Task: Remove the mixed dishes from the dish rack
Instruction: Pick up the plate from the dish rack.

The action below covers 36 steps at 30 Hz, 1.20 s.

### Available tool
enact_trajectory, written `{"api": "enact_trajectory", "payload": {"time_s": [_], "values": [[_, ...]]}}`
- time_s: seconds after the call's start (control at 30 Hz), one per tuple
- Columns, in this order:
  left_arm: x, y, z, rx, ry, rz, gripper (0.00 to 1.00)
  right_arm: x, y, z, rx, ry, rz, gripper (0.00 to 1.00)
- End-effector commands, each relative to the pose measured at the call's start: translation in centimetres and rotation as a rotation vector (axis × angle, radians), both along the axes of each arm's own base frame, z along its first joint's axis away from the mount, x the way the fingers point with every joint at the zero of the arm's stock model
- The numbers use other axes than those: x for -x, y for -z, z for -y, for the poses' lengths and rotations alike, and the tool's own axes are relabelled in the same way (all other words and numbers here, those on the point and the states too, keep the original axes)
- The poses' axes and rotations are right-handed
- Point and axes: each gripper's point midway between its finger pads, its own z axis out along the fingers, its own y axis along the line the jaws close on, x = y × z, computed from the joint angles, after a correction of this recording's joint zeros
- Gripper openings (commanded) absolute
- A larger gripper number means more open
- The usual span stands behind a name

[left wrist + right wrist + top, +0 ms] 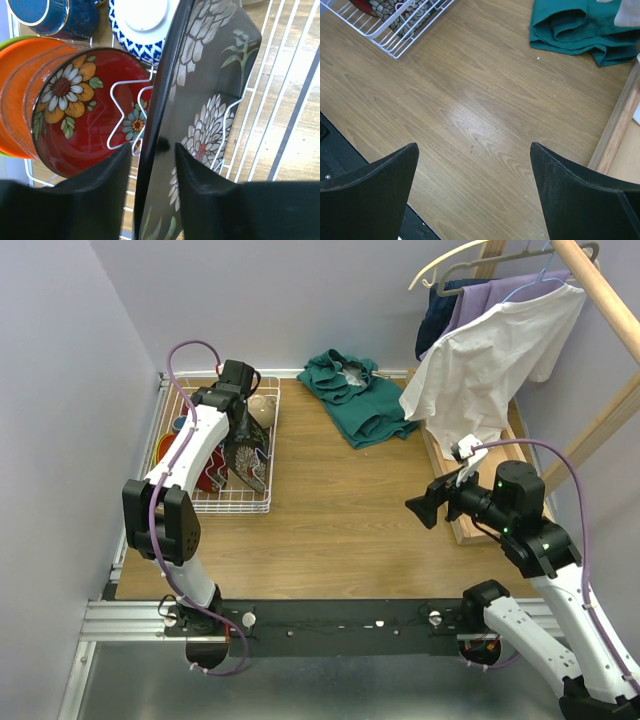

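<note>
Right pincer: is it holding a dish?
No, the right pincer is open above the table, with nothing between its fingers.

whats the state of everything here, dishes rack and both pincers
left pincer: astride black square plate, grip unclear
right pincer: open, empty
black square plate: upright in dish rack
red floral bowl: on edge in rack
orange plate: on edge in rack
dish rack: loaded

- Text, labels, brands, numbers, signs: none legible in any view.
- Markings on the black square floral plate [210, 90] and the red-patterned bowl [75, 115]: painted flowers only, no lettering.
</note>
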Motion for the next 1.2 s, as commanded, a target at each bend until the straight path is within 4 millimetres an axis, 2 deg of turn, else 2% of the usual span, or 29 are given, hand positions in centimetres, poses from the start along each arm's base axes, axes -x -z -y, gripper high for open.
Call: {"api": "enact_trajectory", "payload": {"time_s": [0.0,0.27,0.47,0.57,0.73,0.87,0.97,1.17], "values": [[-0.2,-1.4,0.3,0.003,0.032,0.011,0.42,0.0,0.7,-0.3,0.005,-0.020,0.005,1.00],[-0.5,-3.5,1.1,0.072,0.068,0.044,0.25,-0.2,1.1,-0.5,0.012,-0.031,-0.009,1.00],[-0.5,-3.7,2.0,0.182,0.086,0.057,0.12,-0.1,1.3,-0.6,0.013,-0.034,-0.013,1.00],[-0.5,-3.7,1.9,0.181,0.083,0.051,0.00,-0.1,1.4,-0.6,0.013,-0.036,-0.013,1.00],[-0.3,-5.3,1.9,0.183,0.083,0.083,0.00,-0.1,1.3,-0.6,0.014,-0.037,-0.008,1.00],[0.1,-8.5,1.5,0.168,0.089,0.160,0.00,-0.2,1.3,-0.6,0.016,-0.036,-0.006,1.00],[0.3,-10.1,1.3,0.130,0.094,0.195,0.00,-0.3,1.5,-0.6,0.017,-0.038,-0.009,1.00],[0.6,-12.0,1.3,0.032,0.111,0.244,0.00,-0.4,1.7,-0.7,0.017,-0.041,-0.011,1.00]]}}
